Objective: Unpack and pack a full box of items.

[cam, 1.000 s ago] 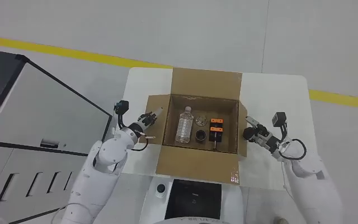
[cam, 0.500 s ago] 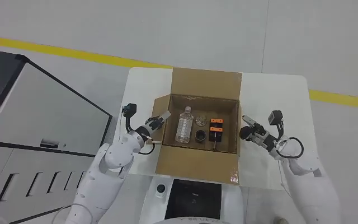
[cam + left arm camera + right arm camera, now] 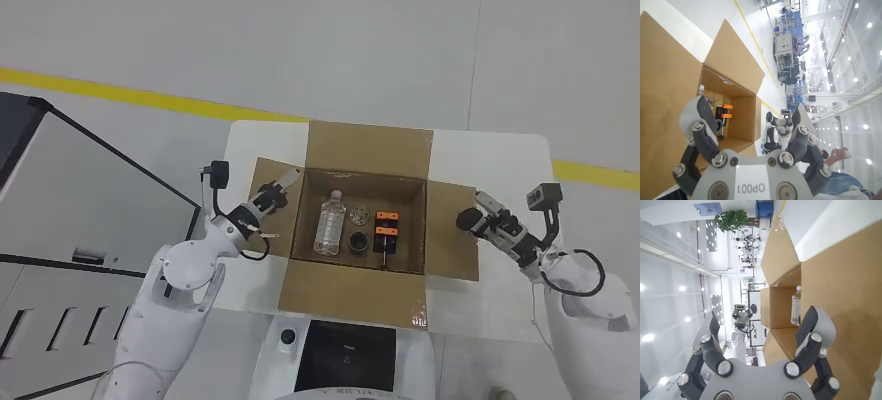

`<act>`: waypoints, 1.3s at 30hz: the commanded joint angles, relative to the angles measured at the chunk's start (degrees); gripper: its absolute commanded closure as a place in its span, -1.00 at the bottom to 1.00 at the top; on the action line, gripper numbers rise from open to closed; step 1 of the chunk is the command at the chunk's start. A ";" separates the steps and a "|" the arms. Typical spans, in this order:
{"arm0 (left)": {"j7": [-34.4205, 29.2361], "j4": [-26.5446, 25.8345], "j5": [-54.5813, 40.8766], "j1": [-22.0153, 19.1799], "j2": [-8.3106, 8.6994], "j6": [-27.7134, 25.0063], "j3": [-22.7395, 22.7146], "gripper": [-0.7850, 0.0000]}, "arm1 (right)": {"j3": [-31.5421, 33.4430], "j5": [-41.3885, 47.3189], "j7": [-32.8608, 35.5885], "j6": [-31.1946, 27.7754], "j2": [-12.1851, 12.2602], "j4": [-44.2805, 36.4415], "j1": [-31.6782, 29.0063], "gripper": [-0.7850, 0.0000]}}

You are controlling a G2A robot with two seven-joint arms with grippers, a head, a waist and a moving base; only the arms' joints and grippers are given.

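The brown cardboard box (image 3: 368,148) sits with flaps spread, so unpacking probably starts now. At nine o'clock the left gripper (image 3: 283,185), at three the right gripper (image 3: 472,210), both released and empty. Next: grasp the clear plastic bottle (image 3: 330,222).

I'm holding my right gripper (image 3: 762,318) spread wide at the open box (image 3: 838,291), a clear bottle (image 3: 796,308) showing inside.

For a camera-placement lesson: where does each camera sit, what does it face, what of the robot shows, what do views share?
Top: above the arms, facing down at box, table; left gripper, right gripper show.
Left wrist: on the left arm, facing into the box; open left gripper shows.
Right wrist: on the right arm, facing into the box; open right gripper shows.
Shared: bottle, in all three.
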 commanded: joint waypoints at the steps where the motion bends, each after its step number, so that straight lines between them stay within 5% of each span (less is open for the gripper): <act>1: 1.53 -0.29 -0.76 -0.41 -0.14 -0.91 0.40 -1.00 | 1.51 -0.03 -0.78 -0.77 0.11 -3.21 -0.84 -1.00; 7: 1.05 -1.43 -10.25 -1.55 -0.85 -1.85 3.98 -1.00 | 3.95 -1.48 -1.40 -3.97 0.32 -10.36 -2.63 -1.00; 34: 3.35 -1.76 -11.20 -0.80 -1.18 -3.07 6.79 -1.00 | 3.95 -1.48 -1.40 -3.97 0.32 -10.36 -2.63 -1.00; 39: 3.81 0.28 -24.13 -1.66 -2.12 -4.00 9.70 -1.00 | 3.95 -1.48 -1.40 -3.97 0.32 -10.36 -2.63 -1.00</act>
